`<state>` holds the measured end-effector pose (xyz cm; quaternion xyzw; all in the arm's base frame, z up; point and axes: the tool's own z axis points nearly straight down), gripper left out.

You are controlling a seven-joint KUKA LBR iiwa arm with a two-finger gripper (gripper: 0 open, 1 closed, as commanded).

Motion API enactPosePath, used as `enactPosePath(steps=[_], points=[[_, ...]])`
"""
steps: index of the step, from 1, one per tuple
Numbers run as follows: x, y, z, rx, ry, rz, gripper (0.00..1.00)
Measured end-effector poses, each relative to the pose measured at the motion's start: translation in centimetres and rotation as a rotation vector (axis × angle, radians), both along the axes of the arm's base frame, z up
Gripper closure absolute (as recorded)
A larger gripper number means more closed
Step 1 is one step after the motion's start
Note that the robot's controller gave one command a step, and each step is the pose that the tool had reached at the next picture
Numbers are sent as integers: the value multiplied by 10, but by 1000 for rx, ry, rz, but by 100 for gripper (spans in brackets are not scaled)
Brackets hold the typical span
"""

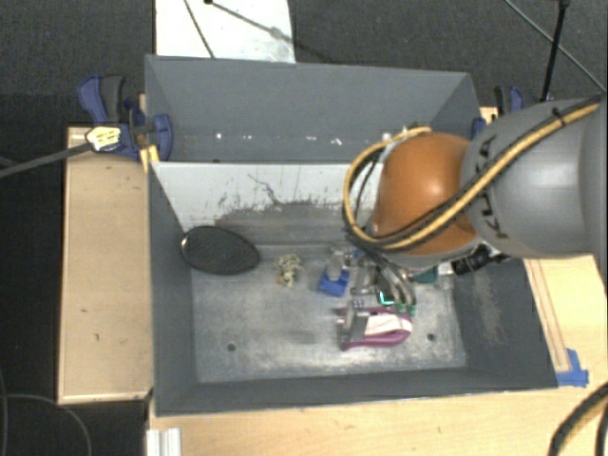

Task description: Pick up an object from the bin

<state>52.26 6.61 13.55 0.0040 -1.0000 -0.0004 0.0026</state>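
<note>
1 camera covers the scene. It sits above the grey bin (304,103) and looks down into it, tipped somewhat from the near side. The far wall therefore shows its broad inner face, while the near wall reads as a narrow band. The bin lies mid-frame and spans most of the width, with light wooden boards on its left, right and near sides. The arm (541,188) enters from the right edge, nearer the lens, and overlaps the bin's right part.
</note>
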Motion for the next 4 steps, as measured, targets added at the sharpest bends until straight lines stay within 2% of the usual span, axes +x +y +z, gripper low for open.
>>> enactPosePath(steps=[1,2,3,4], points=[[6,-13,-55,4,-25,-28,0],[70,26,-61,1,-18,56,0],[70,25,-60,2,-20,50,100],[60,25,107,1,-17,50,100]])
